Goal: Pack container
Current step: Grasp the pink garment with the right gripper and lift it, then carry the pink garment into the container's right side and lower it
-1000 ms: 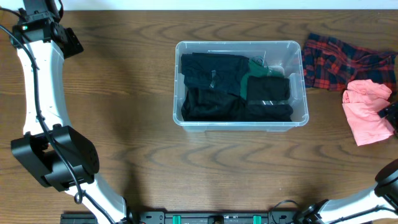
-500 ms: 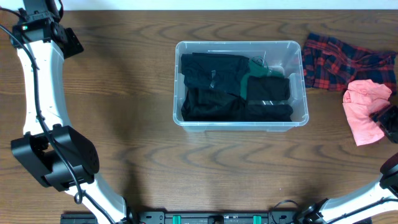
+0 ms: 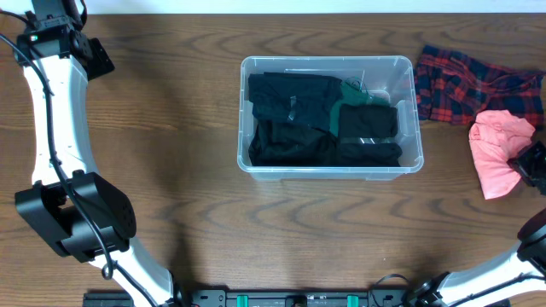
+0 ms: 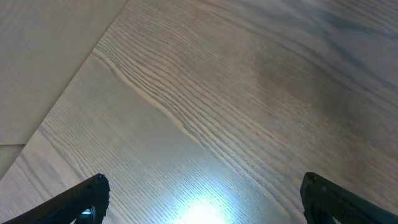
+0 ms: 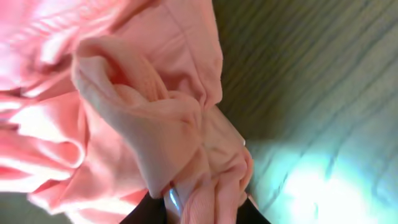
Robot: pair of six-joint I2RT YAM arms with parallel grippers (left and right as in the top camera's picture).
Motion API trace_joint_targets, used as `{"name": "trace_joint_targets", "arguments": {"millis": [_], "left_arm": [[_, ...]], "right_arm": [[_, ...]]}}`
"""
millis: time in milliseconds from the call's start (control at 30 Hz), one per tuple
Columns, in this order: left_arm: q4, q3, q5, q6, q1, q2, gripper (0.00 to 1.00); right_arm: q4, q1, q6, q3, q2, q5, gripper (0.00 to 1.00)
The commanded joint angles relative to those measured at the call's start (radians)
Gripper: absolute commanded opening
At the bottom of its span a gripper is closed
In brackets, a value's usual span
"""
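Note:
The clear plastic container point(image 3: 411, 70) sits mid-table, holding black garments point(image 3: 294, 119) and a dark green one point(image 3: 348, 91). To its right lie a red plaid garment point(image 3: 465, 83) and a pink garment point(image 3: 499, 149). My right gripper point(image 3: 531, 164) is at the table's right edge, shut on a bunched fold of the pink garment point(image 5: 155, 112); its fingers are mostly buried in cloth at the bottom of the right wrist view. My left gripper point(image 4: 199, 199) is open over bare wood at the far left back corner, its fingertips point(image 4: 93, 190) far apart.
The left arm point(image 3: 60, 128) runs along the table's left side. The plaid garment lies right against the container's right wall. A pale wall strip borders the table's back edge point(image 3: 273, 7).
The right gripper has closed on the pink garment's right edge and pulled it slightly; the cloth has bunched up. The left arm has not moved.

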Motion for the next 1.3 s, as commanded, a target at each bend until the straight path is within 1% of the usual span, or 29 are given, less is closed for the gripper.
{"name": "trace_joint_targets", "arguments": {"millis": [0, 100, 233, 367, 467, 633, 800, 1000, 1100, 1267], "left_arm": [[-0.003, 0.000, -0.013, -0.001, 0.002, 0.005, 0.98], [-0.003, 0.000, -0.013, -0.001, 0.002, 0.005, 0.98], [-0.003, 0.000, -0.013, -0.001, 0.002, 0.005, 0.98], [-0.003, 0.000, -0.013, -0.001, 0.002, 0.005, 0.98], [-0.003, 0.000, -0.013, -0.001, 0.002, 0.005, 0.98], [-0.003, 0.000, -0.013, -0.001, 0.002, 0.005, 0.98], [-0.003, 0.000, -0.013, -0.001, 0.002, 0.005, 0.98], [-0.003, 0.000, -0.013, -0.001, 0.002, 0.005, 0.98], [-0.003, 0.000, -0.013, -0.001, 0.002, 0.005, 0.98], [-0.003, 0.000, -0.013, -0.001, 0.002, 0.005, 0.98]], "right_arm": [[-0.007, 0.014, 0.033, 0.036, -0.122, -0.072, 0.01], [-0.018, 0.035, 0.048, 0.036, -0.198, -0.116, 0.01], [-0.026, 0.113, 0.063, 0.036, -0.322, -0.151, 0.01], [-0.023, 0.237, 0.082, 0.036, -0.448, -0.154, 0.01], [0.014, 0.345, 0.114, 0.036, -0.532, -0.153, 0.01], [0.090, 0.521, 0.211, 0.036, -0.632, -0.120, 0.01], [0.107, 0.685, 0.284, 0.036, -0.632, -0.011, 0.01], [0.151, 0.850, 0.364, 0.036, -0.558, 0.126, 0.01], [0.179, 0.911, 0.437, 0.036, -0.514, 0.204, 0.01], [0.158, 0.951, 0.541, 0.036, -0.456, 0.267, 0.01]]}}
